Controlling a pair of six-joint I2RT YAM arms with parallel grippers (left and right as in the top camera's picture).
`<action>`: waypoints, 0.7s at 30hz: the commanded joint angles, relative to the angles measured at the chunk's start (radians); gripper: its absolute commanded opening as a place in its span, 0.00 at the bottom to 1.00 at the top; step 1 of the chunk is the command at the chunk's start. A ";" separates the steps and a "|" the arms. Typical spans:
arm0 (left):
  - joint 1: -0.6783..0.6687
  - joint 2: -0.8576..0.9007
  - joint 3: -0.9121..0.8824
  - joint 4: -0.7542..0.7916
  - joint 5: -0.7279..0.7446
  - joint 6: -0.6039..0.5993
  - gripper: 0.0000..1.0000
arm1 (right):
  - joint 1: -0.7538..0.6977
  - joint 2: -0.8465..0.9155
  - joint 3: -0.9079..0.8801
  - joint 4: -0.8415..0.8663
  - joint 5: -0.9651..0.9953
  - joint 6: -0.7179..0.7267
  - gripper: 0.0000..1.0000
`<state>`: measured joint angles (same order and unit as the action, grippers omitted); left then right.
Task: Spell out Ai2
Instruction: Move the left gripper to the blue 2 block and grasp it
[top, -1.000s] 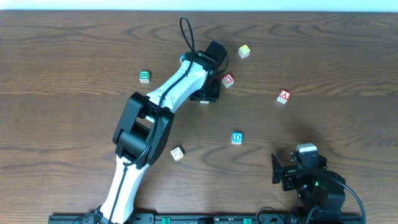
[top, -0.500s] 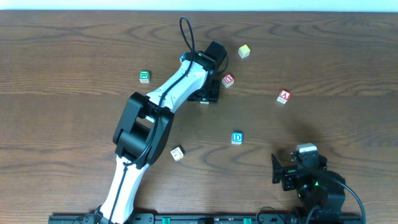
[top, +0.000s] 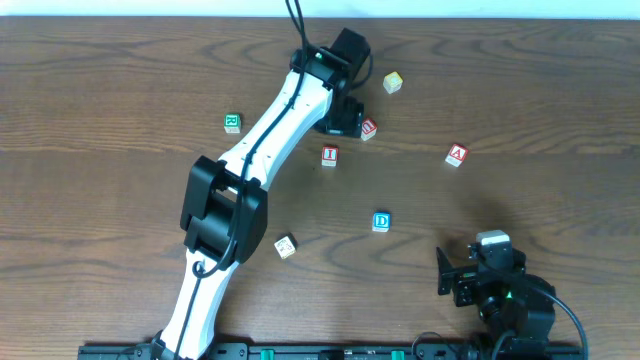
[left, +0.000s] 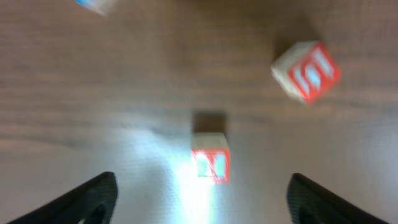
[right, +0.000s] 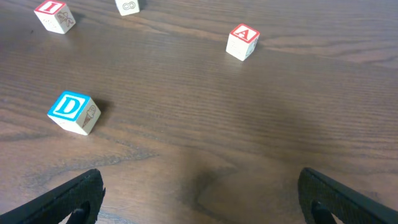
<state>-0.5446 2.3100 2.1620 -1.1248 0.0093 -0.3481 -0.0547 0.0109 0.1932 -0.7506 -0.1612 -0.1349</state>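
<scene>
The I cube (top: 329, 156) stands free on the table, white with a red frame. In the blurred left wrist view the I cube (left: 210, 165) lies between and just ahead of my open left gripper (left: 202, 182), touching neither finger. From overhead, the left gripper (top: 340, 113) hangs just beyond it. The A cube (top: 456, 155) sits to the right, apart from both arms, and the right wrist view also shows the A cube (right: 242, 41). My right gripper (right: 199, 180) stands open over bare wood near the front edge. No face in view reads as a 2.
A red-framed cube with a rounder character (top: 368, 128) sits beside the left gripper. The blue D cube (top: 381, 222) lies centre front. A green-framed cube (top: 232, 123), a yellow cube (top: 393, 82) and a pale cube (top: 286, 246) are scattered around. A blurred blue-edged cube (left: 93, 4) clips the frame edge.
My left gripper has opened, let go of the I cube and drawn away toward the far side. The I cube now stands uncovered. The right arm has not moved.
</scene>
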 joint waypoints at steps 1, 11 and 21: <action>0.014 0.018 0.022 0.026 -0.163 0.014 0.91 | 0.011 -0.005 -0.005 -0.002 -0.008 0.014 0.99; 0.069 0.024 0.019 0.118 -0.169 -0.245 0.86 | 0.011 -0.005 -0.005 -0.002 -0.008 0.014 0.99; 0.101 0.108 0.019 0.241 -0.116 -0.356 0.85 | 0.011 -0.005 -0.005 -0.002 -0.008 0.014 0.99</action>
<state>-0.4469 2.3638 2.1681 -0.8913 -0.1112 -0.6262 -0.0547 0.0109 0.1932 -0.7506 -0.1612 -0.1352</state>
